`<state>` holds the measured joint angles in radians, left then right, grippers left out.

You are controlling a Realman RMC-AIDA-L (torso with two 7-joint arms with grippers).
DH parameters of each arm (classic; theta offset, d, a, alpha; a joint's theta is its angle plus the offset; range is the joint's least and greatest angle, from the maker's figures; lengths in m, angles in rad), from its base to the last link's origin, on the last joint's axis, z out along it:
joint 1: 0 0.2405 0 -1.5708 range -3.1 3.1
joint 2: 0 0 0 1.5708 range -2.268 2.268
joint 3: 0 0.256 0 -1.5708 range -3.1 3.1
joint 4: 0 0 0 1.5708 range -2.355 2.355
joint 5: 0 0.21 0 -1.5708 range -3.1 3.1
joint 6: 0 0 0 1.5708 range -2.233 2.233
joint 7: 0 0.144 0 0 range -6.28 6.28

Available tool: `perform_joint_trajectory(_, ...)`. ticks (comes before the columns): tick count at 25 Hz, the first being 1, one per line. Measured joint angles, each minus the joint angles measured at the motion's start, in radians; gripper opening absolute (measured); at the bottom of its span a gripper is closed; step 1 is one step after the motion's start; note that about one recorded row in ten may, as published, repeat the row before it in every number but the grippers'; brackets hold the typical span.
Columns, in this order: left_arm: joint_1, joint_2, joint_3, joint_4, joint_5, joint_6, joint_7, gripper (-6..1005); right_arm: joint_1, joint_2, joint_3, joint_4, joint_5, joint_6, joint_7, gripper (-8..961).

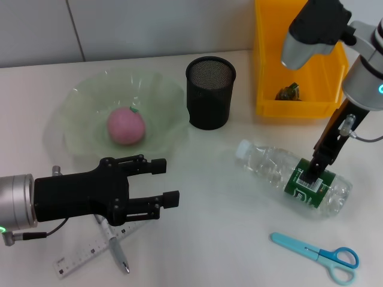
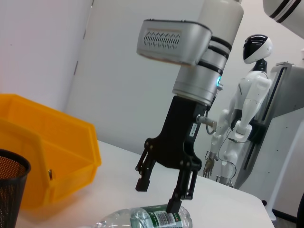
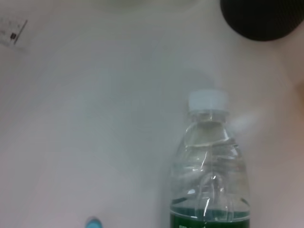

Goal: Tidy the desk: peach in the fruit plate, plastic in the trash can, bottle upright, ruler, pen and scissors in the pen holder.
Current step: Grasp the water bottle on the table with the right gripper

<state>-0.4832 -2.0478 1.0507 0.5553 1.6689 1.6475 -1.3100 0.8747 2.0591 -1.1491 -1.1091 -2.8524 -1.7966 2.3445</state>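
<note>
The bottle (image 1: 293, 177) lies on its side on the desk (image 1: 215, 239), its green label just below the right gripper's (image 2: 159, 194) spread fingers (image 2: 144, 179), one fingertip near it. The left gripper (image 1: 163, 182) hovers with fingers wide above the ruler (image 1: 90, 250) and pen (image 1: 116, 251).

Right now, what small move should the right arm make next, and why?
Probably lower a little and close on the bottle. It lies on its side on the desk, and the open right gripper hangs just above its green label, one finger near it, nothing held.
</note>
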Motion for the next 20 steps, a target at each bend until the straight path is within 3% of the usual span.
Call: perform_joint_trajectory(20, -0.001, 0.003, 0.0, 0.002, 0.004, 0.003, 0.0, 740, -0.002, 0.015, -0.033, 0.117, 0.002, 0.093, -0.001, 786)
